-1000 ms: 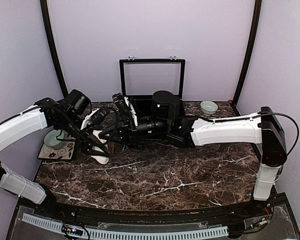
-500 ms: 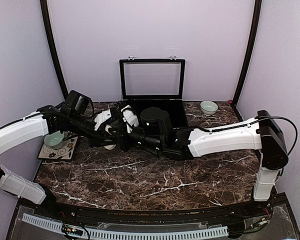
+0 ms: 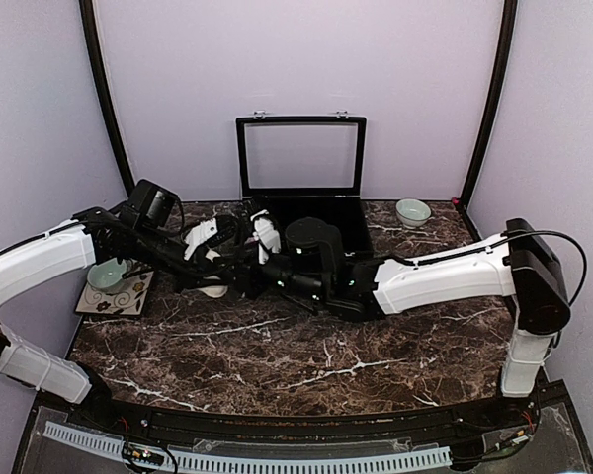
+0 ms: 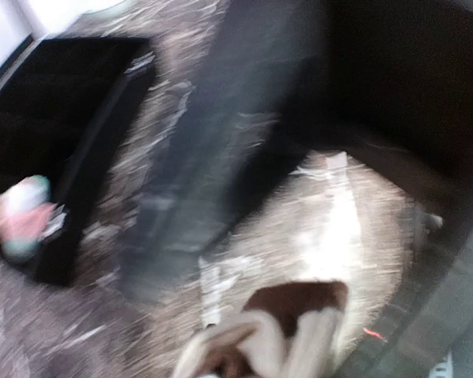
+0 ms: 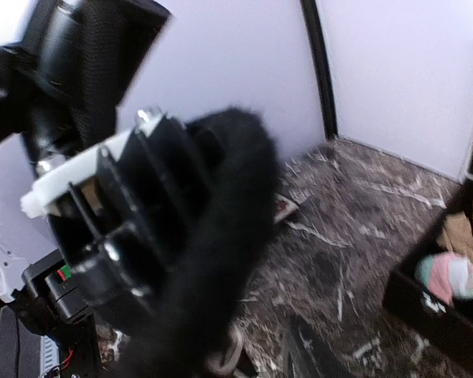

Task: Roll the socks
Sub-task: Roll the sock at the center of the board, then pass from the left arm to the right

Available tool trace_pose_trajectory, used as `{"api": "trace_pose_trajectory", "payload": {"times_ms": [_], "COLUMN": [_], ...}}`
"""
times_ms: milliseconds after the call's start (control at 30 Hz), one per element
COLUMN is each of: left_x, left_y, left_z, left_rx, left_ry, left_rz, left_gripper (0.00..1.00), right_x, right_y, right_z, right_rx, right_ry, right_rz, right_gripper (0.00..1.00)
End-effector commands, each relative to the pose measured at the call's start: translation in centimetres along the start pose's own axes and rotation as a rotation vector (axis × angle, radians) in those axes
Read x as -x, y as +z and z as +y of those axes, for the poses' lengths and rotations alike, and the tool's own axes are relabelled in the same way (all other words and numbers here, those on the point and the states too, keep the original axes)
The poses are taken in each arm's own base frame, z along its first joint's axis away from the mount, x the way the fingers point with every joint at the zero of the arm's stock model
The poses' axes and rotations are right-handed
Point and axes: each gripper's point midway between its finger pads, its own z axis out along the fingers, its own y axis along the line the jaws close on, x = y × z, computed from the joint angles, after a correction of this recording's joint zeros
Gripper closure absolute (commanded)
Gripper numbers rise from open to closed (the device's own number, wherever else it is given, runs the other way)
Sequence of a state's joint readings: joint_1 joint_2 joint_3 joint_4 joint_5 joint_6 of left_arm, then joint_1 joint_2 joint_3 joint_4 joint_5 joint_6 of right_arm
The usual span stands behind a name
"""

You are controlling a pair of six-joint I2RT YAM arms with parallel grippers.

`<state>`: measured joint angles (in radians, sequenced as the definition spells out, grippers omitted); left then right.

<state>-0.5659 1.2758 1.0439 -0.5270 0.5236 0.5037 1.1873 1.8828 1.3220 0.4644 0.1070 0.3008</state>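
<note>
The cream sock (image 4: 276,331) sits at the bottom edge of my left wrist view, over the table (image 3: 326,346). The pink sock (image 5: 449,277) lies balled in the box (image 5: 414,307), so I judge the cream one is in hand. My left gripper (image 3: 222,262) and right gripper (image 3: 249,262) meet there, the left nearly closed and the right partly open. Next I need a firm pinch on one end while the other gripper turns the roll.

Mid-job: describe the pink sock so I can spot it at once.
Look for the open black case at the back of the table. Inside, the pink sock lies rolled beside a tan bundle. It alone shows pink, mint green and white.
</note>
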Motion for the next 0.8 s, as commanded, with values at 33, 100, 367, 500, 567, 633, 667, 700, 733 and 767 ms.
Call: {"api": "trace_pose_trajectory", "payload": {"times_ms": [33, 100, 367, 500, 567, 633, 667, 700, 733, 767], "left_x": [4.0, 4.5, 5.4, 5.1, 5.1, 5.2, 5.2, 5.3, 5.3, 5.2], "left_y": [-3.8, -5.2, -7.1, -7.1, -7.1, -7.2, -7.2, -7.2, -7.2, -7.2], "left_z": [-9.4, -11.1, -12.7, -12.9, -12.9, -12.9, -12.9, -12.9, -12.9, -12.9], "left_rx": [-0.530, -0.647, -0.762, -0.771, -0.774, -0.777, -0.775, -0.774, -0.772, -0.769], "left_ry": [0.036, 0.023, 0.020, 0.012, 0.006, 0.007, 0.007, 0.007, 0.010, 0.015], "left_rz": [-0.242, -0.286, -0.353, -0.352, -0.351, -0.353, -0.351, -0.349, -0.347, -0.346], "left_gripper": [1.00, 1.00, 1.00, 1.00, 1.00, 1.00, 1.00, 1.00, 1.00, 1.00], "right_x": [3.6, 4.9, 4.3, 4.3, 4.2, 3.5, 3.0, 2.7, 2.0, 1.4], "right_y": [-4.7, -6.2, -6.3, -5.7, -5.5, -5.0, -4.6, -4.3, -4.1, -4.0], "right_z": [4.3, 5.9, 8.9, 9.6, 10.3, 10.9, 10.9, 11.1, 11.2, 11.2], "right_rx": [0.416, 0.542, 0.741, 0.792, 0.827, 0.847, 0.848, 0.854, 0.867, 0.869], "right_ry": [-0.053, -0.084, -0.150, -0.159, -0.165, -0.171, -0.165, -0.157, -0.149, -0.141], "right_rz": [-0.140, -0.181, -0.117, -0.117, -0.113, -0.079, -0.047, -0.017, 0.019, 0.048], "right_gripper": [0.51, 0.51, 0.42, 0.43, 0.46, 0.54, 0.56, 0.56, 0.55, 0.55]}}
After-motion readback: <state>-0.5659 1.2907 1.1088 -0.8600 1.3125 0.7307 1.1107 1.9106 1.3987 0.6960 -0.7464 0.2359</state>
